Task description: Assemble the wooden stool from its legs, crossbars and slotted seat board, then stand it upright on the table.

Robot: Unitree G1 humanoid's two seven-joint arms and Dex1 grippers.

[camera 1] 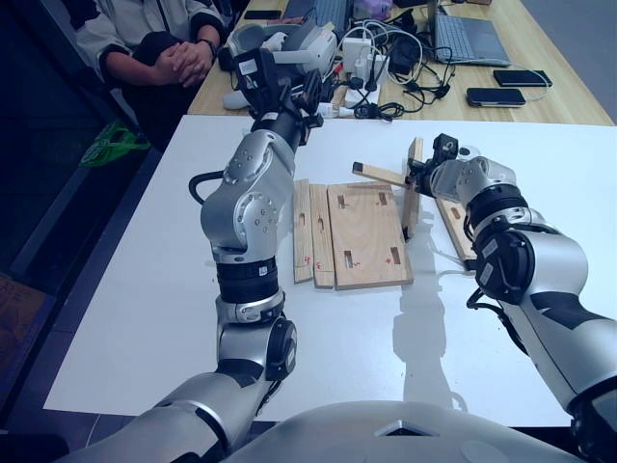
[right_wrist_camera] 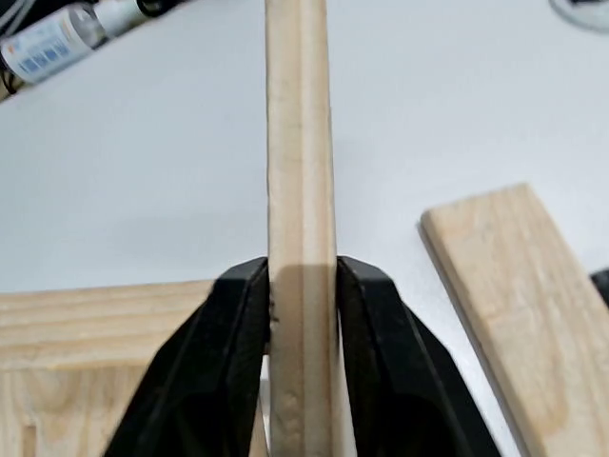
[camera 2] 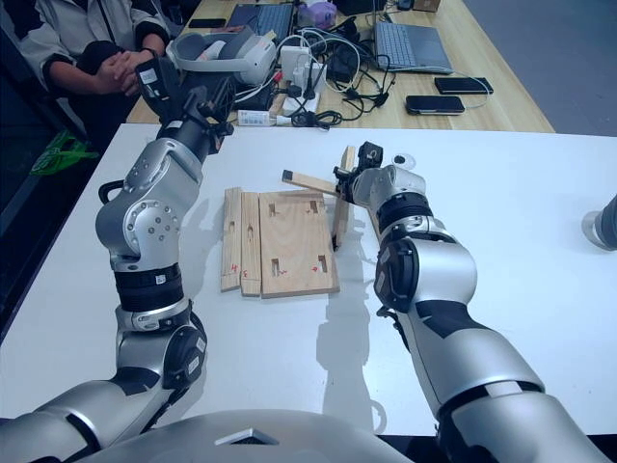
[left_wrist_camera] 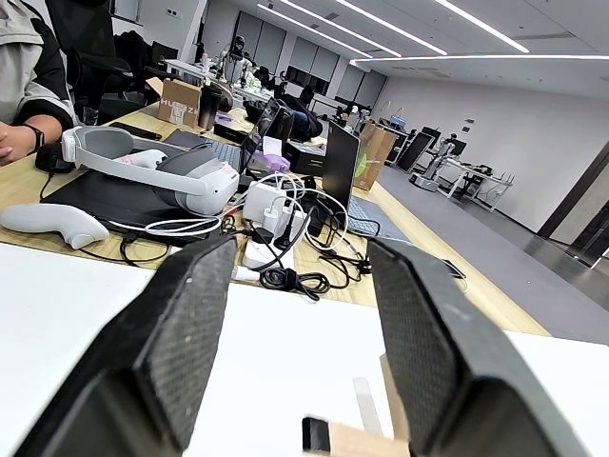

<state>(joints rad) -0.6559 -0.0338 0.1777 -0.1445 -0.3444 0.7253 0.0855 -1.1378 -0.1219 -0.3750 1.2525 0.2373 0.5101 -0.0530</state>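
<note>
The slotted seat board (camera 1: 366, 236) lies flat mid-table, with two loose planks (camera 1: 310, 231) side by side against its left edge. My right gripper (camera 1: 421, 177) is shut on a leg (right_wrist_camera: 301, 143) held nearly level at the board's right edge. A crossbar (camera 1: 378, 174) sticks out of that leg to the left, above the board. Another plank (camera 1: 455, 229) lies flat just right of the held leg. My left gripper (camera 1: 301, 96) hangs raised over the table's far side, behind the board, its fingers (left_wrist_camera: 190, 352) open with nothing between them.
A wooden desk (camera 1: 540, 68) behind the white table carries a headset (camera 1: 289, 48), tangled cables (camera 1: 381, 82), a laptop and phones. A person sits at the far left with hands clasped. A small bottle (right_wrist_camera: 48, 43) lies near the back. The table's front half is bare.
</note>
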